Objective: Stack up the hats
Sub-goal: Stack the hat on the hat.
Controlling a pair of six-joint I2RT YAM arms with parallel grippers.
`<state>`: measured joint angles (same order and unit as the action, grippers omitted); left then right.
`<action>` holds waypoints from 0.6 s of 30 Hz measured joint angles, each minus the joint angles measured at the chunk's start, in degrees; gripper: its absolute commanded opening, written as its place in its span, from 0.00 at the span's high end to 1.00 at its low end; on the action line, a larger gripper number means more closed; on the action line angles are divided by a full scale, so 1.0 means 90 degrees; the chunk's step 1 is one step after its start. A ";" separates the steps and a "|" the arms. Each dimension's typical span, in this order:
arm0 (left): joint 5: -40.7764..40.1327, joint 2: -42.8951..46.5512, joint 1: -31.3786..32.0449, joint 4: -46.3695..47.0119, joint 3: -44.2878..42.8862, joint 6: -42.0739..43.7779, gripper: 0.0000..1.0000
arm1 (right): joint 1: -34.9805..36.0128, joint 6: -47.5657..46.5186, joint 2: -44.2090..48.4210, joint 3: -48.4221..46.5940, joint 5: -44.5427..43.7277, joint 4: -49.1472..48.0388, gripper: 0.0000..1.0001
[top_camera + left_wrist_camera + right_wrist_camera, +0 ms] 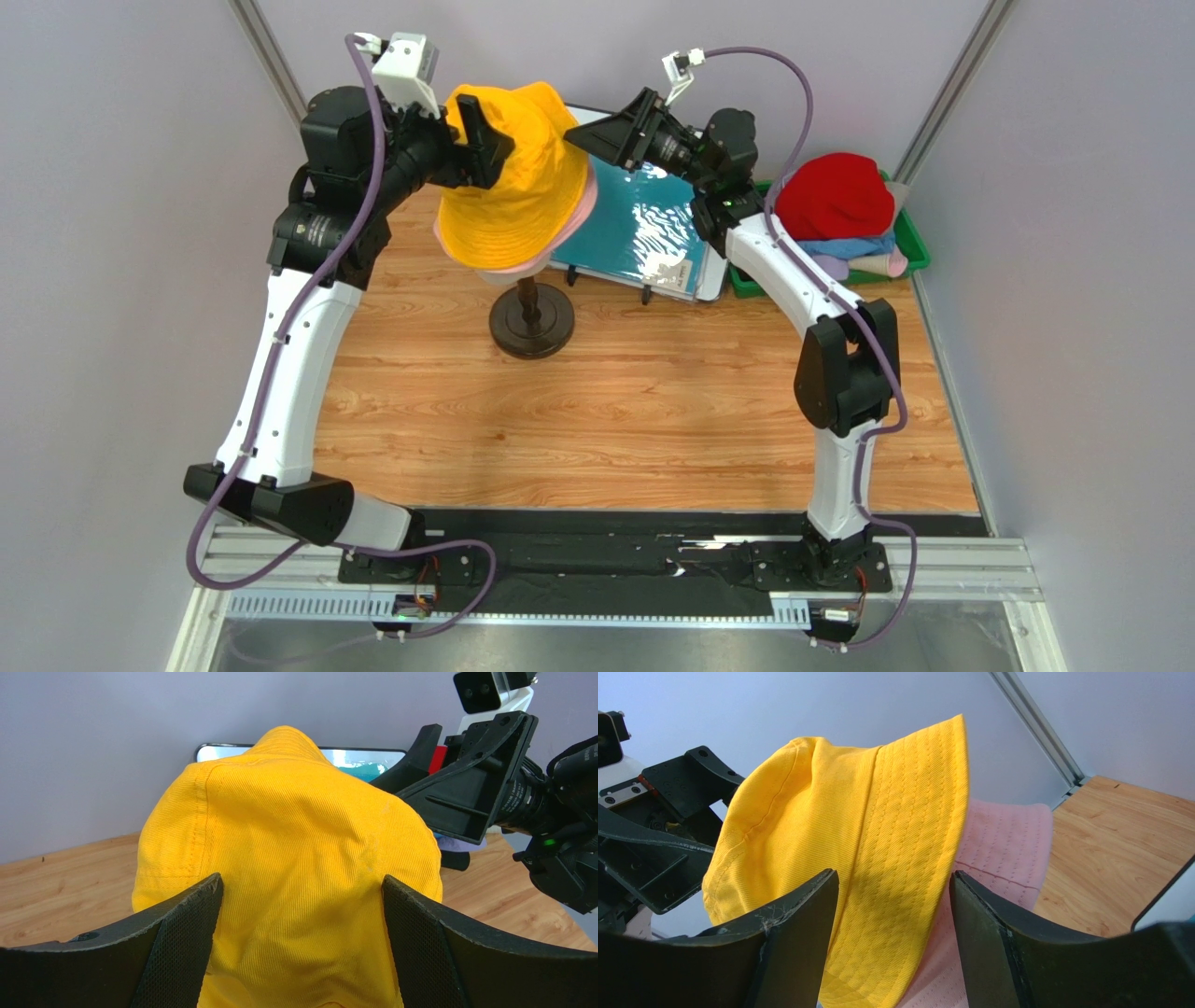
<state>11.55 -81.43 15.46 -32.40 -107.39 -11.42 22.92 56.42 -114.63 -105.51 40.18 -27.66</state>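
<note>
The orange-yellow hat (514, 175) sits over the pink hat (578, 220) on the stand; the mannequin head is hidden under them. My left gripper (484, 140) is open, jaws either side of the yellow crown (295, 833). It also shows in the left wrist view (302, 882). My right gripper (586, 137) is open at the hat's right side. In the right wrist view (894, 878) the yellow brim (899, 833) hangs between its jaws, with the pink hat (1011, 847) behind. The red hat (838, 196) tops a pile of other hats at the right.
The dark round base (532, 322) of the stand is on the wooden table. A teal sheet with a white frame (659, 224) lies behind it. A green bin (915, 241) at the back right holds the hat pile, lavender (825, 261) and beige (881, 262) showing.
</note>
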 measured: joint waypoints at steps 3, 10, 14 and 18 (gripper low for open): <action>0.0000 0.0000 0.0000 0.0002 0.0000 0.0005 0.12 | 0.0056 0.0119 -0.0056 0.0000 0.0080 -0.0175 0.59; -0.0002 0.0017 0.0000 0.0036 0.0073 0.0010 0.12 | 0.0039 0.0109 -0.0070 0.0002 -0.0012 0.0002 1.00; -0.0024 0.0104 0.0000 0.0134 0.0228 0.0029 0.12 | 0.0078 0.0000 -0.0063 0.0053 -0.0238 0.0299 1.00; -0.0068 0.0168 0.0000 0.0172 0.0316 0.0029 0.10 | 0.0100 -0.0058 0.0049 0.0291 -0.0471 0.0401 1.00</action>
<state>10.94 -79.92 15.46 -30.85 -104.55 -11.16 23.81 55.90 -114.19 -102.89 35.94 -24.05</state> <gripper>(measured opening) 0.883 0.006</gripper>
